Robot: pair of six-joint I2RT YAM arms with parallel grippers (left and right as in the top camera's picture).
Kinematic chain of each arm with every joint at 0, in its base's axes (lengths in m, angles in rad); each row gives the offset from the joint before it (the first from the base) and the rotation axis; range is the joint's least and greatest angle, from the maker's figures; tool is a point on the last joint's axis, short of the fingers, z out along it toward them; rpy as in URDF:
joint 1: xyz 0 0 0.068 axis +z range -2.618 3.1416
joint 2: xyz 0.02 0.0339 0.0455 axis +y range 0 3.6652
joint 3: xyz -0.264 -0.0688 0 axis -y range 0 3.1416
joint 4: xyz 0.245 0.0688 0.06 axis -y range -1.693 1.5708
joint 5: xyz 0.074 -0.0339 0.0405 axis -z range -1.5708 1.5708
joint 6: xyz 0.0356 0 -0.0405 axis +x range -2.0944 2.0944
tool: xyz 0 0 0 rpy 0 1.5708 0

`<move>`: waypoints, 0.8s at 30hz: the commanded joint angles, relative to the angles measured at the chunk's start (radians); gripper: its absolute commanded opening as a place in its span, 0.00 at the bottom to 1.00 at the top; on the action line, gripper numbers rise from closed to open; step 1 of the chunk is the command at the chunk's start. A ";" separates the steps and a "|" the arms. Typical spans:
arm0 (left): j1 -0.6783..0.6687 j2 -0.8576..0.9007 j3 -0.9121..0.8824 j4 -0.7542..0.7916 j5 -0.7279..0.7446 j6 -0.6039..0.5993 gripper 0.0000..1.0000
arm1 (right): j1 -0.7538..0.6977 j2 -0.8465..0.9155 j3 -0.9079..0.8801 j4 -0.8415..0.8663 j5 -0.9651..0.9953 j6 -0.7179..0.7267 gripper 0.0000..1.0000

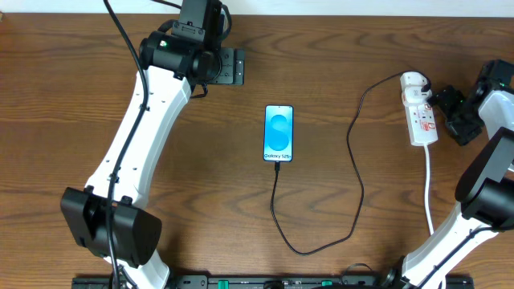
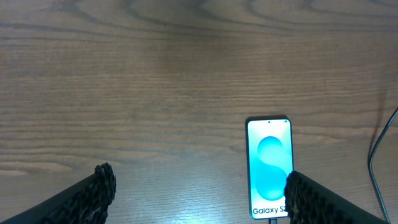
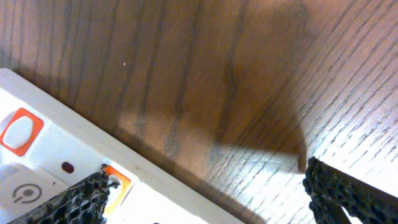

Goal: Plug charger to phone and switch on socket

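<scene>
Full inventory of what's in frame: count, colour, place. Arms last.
phone: 1, black edge, blue-teal screen lit, flat at table centre.
charger: 1, thin black cable, runs from the phone's foot, loops toward the near edge, then goes up to the socket's far end.
socket: 1, white strip with red switch marks, right side of the table.
white cord: 1, thick, runs from the socket toward the near edge.
table: 1, brown wood.
left gripper: 1, black, open, near the far edge, phone in its view.
right gripper: 1, black, open, at the socket, one finger beside a red switch mark.
</scene>
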 commanded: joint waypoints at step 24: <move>0.001 0.002 -0.004 0.001 -0.013 -0.016 0.88 | 0.006 -0.220 -0.034 -0.216 -0.016 -0.011 0.99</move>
